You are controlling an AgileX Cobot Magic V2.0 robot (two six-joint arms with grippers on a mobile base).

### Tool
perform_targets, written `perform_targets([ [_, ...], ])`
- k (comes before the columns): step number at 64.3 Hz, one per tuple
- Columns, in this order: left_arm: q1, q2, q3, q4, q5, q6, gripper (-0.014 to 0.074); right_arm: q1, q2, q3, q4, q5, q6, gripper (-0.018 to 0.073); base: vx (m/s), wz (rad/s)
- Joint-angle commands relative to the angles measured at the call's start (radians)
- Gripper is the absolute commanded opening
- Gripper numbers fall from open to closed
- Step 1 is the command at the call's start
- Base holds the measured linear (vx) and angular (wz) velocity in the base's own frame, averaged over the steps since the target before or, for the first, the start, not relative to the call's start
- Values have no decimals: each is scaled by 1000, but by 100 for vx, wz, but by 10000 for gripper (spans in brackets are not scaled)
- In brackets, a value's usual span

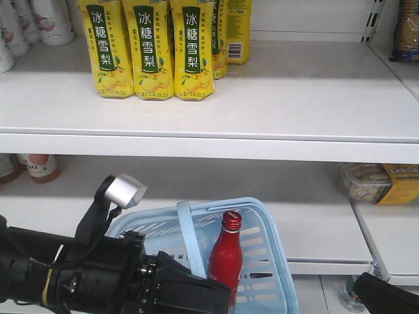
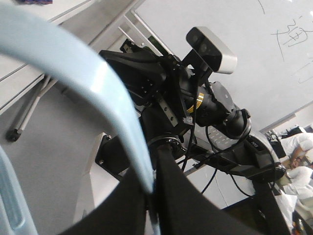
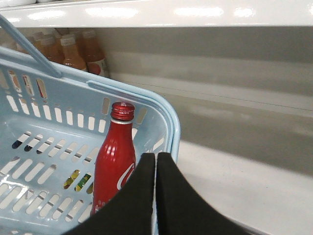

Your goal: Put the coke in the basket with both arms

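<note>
A red coke (image 3: 113, 161) stands upright inside a pale blue basket (image 3: 164, 115), near its right wall. The black right gripper (image 3: 155, 161), fingers pressed together, sits in front of it. Orange-drink bottles (image 3: 73, 51) stand behind, under a white shelf (image 3: 195, 13).

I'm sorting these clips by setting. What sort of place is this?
Probably a mock shop aisle in a lab: white shelves stocked with rows of yellow drink bottles, and a blue shopping basket holding the coke. The whiteboard in the left wrist view suggests a staged set.
</note>
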Motion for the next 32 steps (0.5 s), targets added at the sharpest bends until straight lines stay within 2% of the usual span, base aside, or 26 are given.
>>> perform_targets([
  [1,-7,-69,0,-136,5,87,-5,1,7,-27,-17,27,-4,-5,0,0],
  [13,-7,-146,50,-200,116,245,-5,1,7,-27,-17,27,-4,-5,0,0],
  [20,-7,-189,78,-237,161,385,-5,1,7,-27,-17,27,-4,-5,0,0],
  [26,-7,-221,116,-322,185,532,-5,1,7,-27,-17,27,-4,-5,0,0],
  [32,-7,-252,168,-468,207,688,-5,1,7,-27,-17,27,-4,-5,0,0],
])
